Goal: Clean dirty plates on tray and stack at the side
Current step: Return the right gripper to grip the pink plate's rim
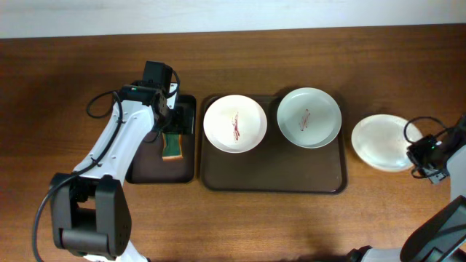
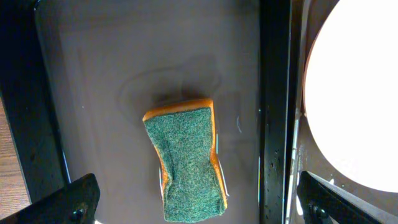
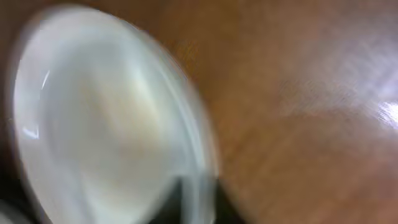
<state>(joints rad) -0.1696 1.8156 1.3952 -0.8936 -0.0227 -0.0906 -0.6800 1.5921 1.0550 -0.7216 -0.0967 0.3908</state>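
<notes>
- Sponge (image 2: 186,162) lies straight below the left end effector (image 2: 199,204), on the smaller tray (image 1: 145,171) left of the tray (image 1: 273,178). Its long axis runs crosswise to the wide-spread fingers.
- On the tray sit the first dirty plate (image 1: 234,124) and second dirty plate (image 1: 309,117), smeared, nearer the left arm.
- Right of the tray, a third plate (image 1: 382,142) is held tilted above the counter (image 1: 73,58), with the right end effector (image 1: 424,156) at its outer rim. That one is nearly closed and just starting to open.
</notes>
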